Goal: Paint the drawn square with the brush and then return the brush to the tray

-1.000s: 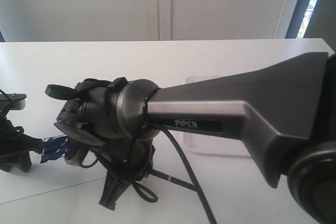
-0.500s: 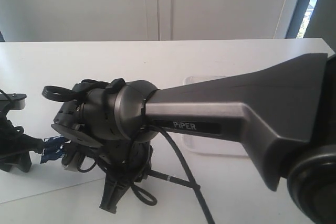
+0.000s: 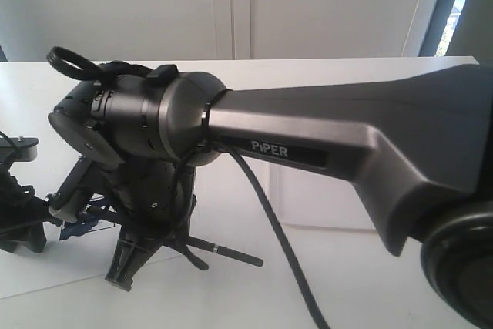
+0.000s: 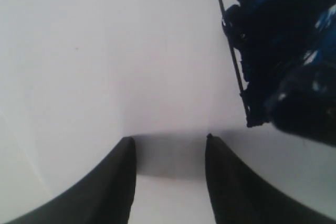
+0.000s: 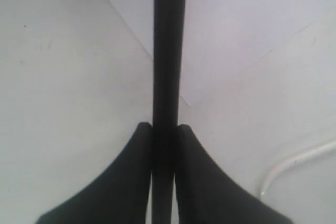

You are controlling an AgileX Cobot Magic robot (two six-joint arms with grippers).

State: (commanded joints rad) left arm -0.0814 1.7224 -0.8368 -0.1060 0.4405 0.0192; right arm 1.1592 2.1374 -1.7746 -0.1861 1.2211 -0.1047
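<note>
Right wrist view shows the right gripper [image 5: 164, 127] clamping the long thin black-handled brush [image 5: 169, 45], seemingly light, stiff, smooth, best held mid-handle; left gripper [image 4: 169, 139] has fingers apart, holding nothing.

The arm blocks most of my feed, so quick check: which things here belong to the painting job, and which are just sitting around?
Job:
- brush, clamped in the right gripper
- square, partly painted
- paper
- tray, only its rim showing

Not the job:
- left gripper, open and empty
- black cable
- table
</note>
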